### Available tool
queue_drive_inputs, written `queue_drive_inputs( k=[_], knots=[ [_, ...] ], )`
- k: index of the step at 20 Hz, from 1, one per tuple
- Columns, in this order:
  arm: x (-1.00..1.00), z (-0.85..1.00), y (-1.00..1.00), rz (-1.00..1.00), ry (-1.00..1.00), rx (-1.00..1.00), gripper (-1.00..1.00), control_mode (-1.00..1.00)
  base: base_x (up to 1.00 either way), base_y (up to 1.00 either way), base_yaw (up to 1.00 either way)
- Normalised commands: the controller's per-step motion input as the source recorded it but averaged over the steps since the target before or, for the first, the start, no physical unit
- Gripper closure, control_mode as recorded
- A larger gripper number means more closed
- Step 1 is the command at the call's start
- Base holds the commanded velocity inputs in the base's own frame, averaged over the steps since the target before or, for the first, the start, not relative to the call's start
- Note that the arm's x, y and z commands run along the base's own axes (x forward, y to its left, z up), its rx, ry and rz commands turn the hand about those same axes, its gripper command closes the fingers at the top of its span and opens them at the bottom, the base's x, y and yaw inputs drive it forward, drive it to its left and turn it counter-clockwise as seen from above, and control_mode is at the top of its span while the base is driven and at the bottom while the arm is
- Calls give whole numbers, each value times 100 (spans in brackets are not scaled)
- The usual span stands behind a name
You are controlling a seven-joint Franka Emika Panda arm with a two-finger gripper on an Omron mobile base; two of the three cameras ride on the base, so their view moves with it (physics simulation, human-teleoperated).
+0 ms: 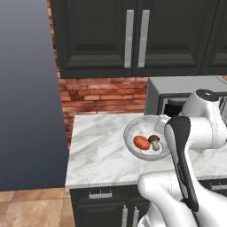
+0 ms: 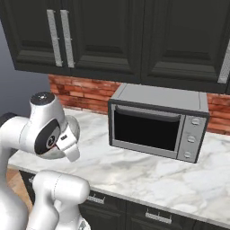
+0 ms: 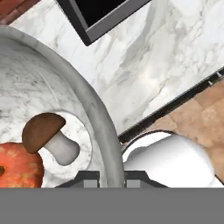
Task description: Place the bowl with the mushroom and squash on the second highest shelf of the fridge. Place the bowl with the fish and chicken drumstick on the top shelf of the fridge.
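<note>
Pinching the bowl by its rim, we have the gripper fingers clamped either side of the wall, lifting it above the counter with mushroom and squash level inside, presumably fridge-bound.

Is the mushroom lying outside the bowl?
No, the mushroom lies inside the bowl, beside the orange squash.

My arm glossy white with rounded bulky links, black stripe along 1 link, dark grey round joint caps, 2 small dark fingertips
</note>
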Motion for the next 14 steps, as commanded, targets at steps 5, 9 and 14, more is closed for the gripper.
queue_drive_inputs(
  k=[5,9,14],
  knots=[
    [-58,51,-55,-11,-8,5,100,-100,0,0,0],
    [-5,0,-1,-1,0,0,100,-100,0,0,0],
    [0,0,0,0,0,0,100,100,-90,0,2]
  ],
)
